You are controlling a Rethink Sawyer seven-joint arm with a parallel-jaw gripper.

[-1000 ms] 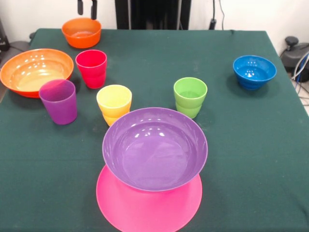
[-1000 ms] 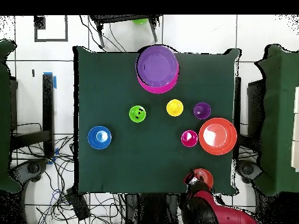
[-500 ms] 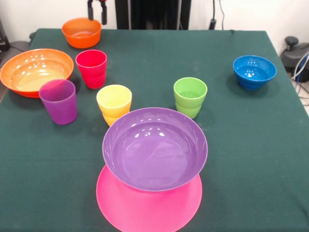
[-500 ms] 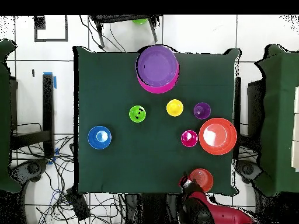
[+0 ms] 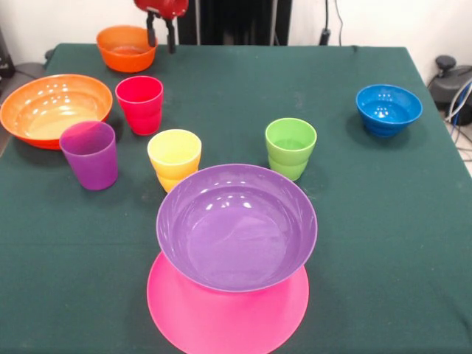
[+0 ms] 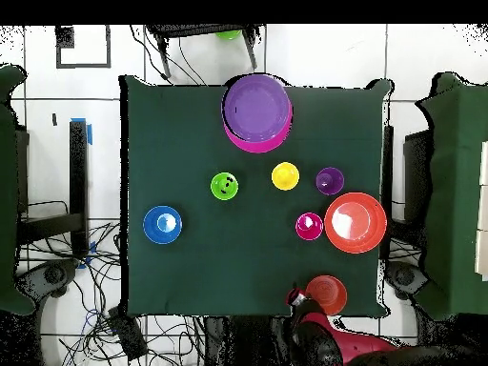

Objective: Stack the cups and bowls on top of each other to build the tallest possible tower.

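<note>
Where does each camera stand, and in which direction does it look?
Front view: across the table, facing the robot; shows the open gripper beside the small orange bowl.
Overhead view: above the table, looking straight down; shows the red arm at the bottom edge.
Shared: the purple bowl on the pink plate, the blue bowl.

My gripper (image 5: 161,35) comes lower into the front view and shifts right, now just right of the small orange bowl (image 5: 125,48), red housing showing.
</note>
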